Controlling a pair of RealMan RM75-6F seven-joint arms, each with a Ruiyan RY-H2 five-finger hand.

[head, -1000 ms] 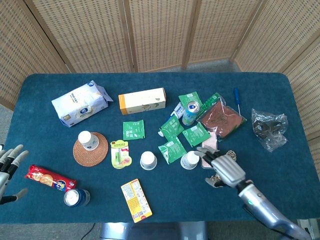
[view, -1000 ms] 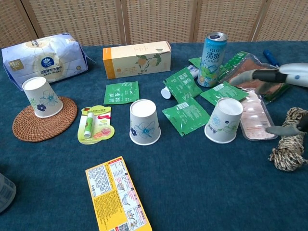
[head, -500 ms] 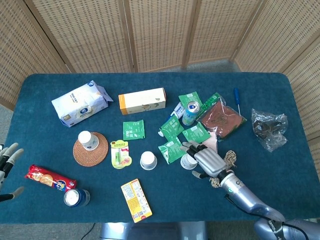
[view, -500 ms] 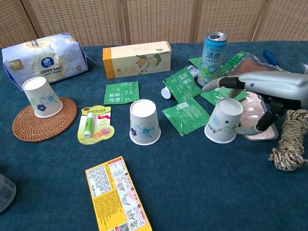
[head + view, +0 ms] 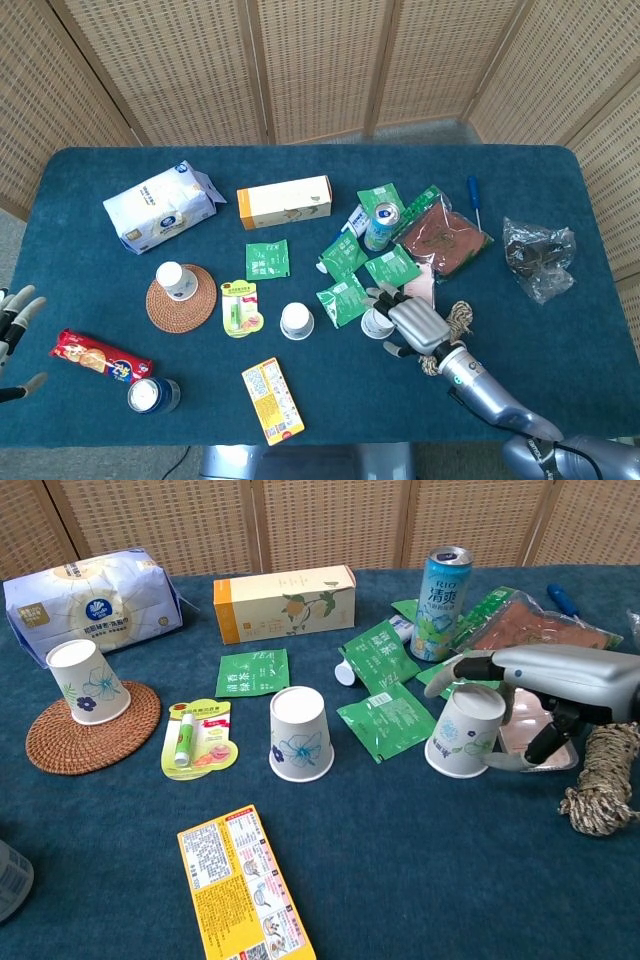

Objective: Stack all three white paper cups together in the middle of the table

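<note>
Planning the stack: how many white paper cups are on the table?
3, all upside down: one cup on the woven coaster, one cup mid-table, one cup at the right hand. None looks hidden.

Three white paper cups with blue flower prints, all upside down and apart. Left cup [image 5: 85, 682] sits on a woven coaster. Middle cup [image 5: 300, 734] stands on the cloth. Right cup [image 5: 465, 730] stands flat among green packets.
</note>
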